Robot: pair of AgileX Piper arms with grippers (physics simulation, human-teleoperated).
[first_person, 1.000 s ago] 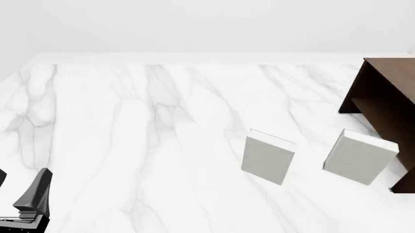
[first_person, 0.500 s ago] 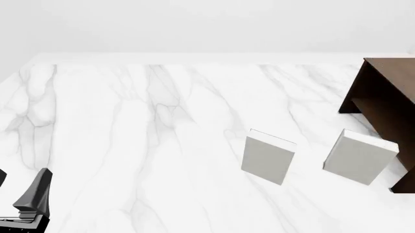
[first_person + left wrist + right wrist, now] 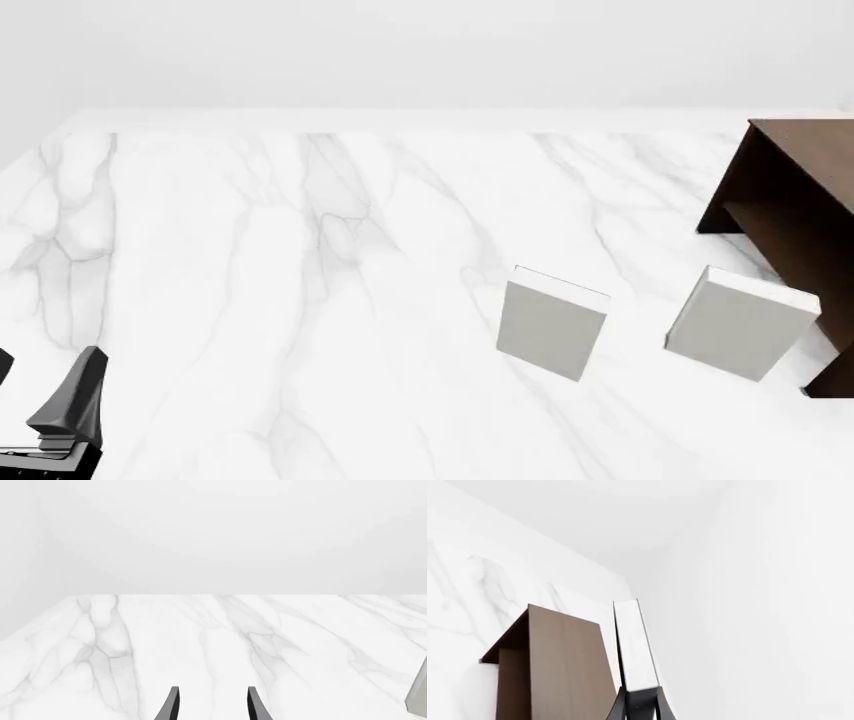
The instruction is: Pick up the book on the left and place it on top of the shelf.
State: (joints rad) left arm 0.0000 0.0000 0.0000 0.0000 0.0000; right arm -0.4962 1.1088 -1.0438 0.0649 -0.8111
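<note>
Slippage is the main risk: the book is pinched only at one end by the right gripper, beside the shelf. If the book is tilted, it can be dropped past the top. The left gripper is held open and empty.

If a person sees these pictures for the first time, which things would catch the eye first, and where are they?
Probably the dark brown wooden shelf at the far right edge of the white marble table, the only dark mass there. Next, the two pale grey-white books standing upright side by side just left of it. In the right wrist view, the right end effector grips a thin dark-edged book beside the shelf.
</note>
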